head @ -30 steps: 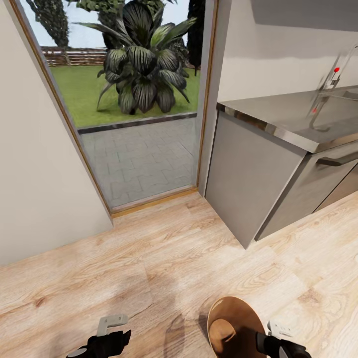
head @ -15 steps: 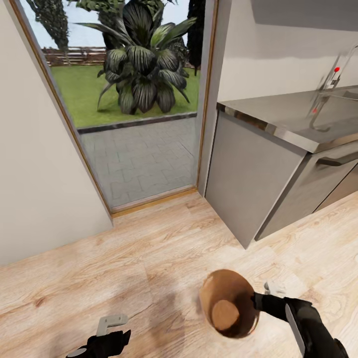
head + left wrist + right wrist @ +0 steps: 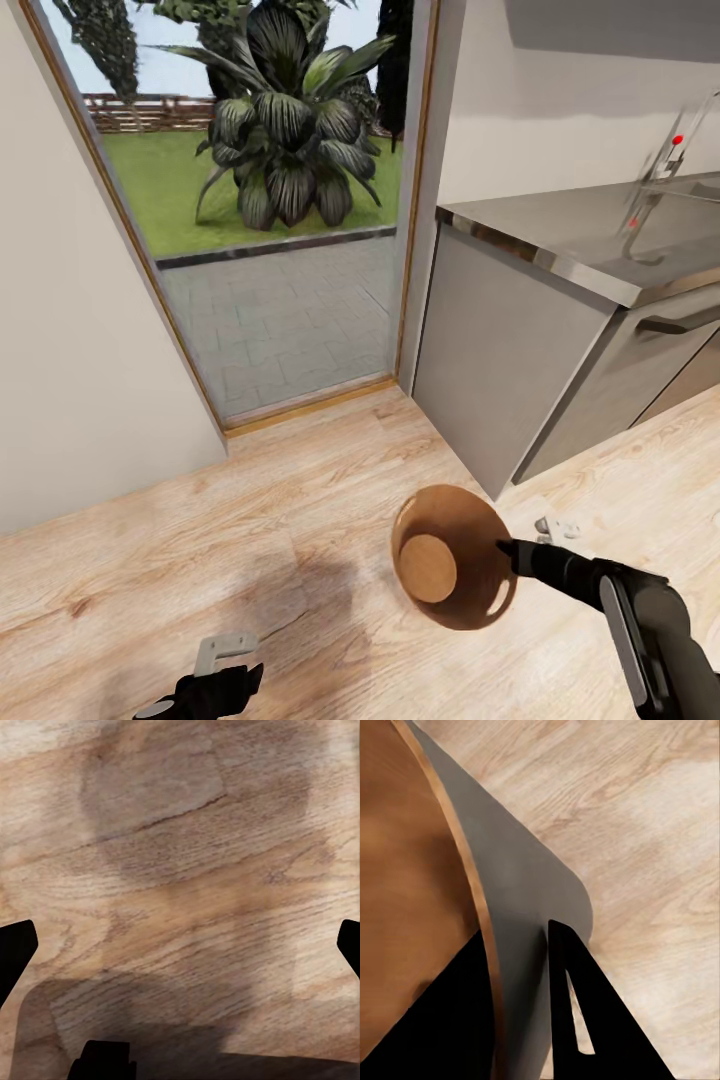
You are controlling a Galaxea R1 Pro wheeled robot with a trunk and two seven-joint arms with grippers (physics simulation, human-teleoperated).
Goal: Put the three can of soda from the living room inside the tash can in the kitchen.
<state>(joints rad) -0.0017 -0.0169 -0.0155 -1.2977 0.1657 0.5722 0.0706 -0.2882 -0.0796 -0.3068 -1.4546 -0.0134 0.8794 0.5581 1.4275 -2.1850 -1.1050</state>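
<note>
The small round coppery-brown tash can (image 3: 452,570) with its glossy brown inside hangs tilted above the pale wood-plank floor (image 3: 250,540), its open mouth turned up toward the head camera so that its flat round bottom can be seen. It lies in front of the near corner of the grey cabinet block with the steel worktop (image 3: 590,245), and to the right of the wood-framed glass door (image 3: 270,250) through which a paved strip, a lawn and a large dark-leaved plant show. The right pincer (image 3: 512,556), black and set at the end of a dark arm with a grey forearm, reaches toward the glass door side from the lower right and is closed on the rim of the tash can at the side nearest the arm. In the right wrist view one black finger (image 3: 585,1012) lies outside the can's wall and the other sits inside it, with the thin copper rim (image 3: 472,900) running between them and the can's grey outer wall beside. The left pincer (image 3: 205,690) hangs low over the floor, well apart from the tash can on the side away from the cabinet; in the left wrist view its dark fingertips (image 3: 15,952) stand far apart at the two edges, spread wide with nothing between them but wood planks and soft shadow.
</note>
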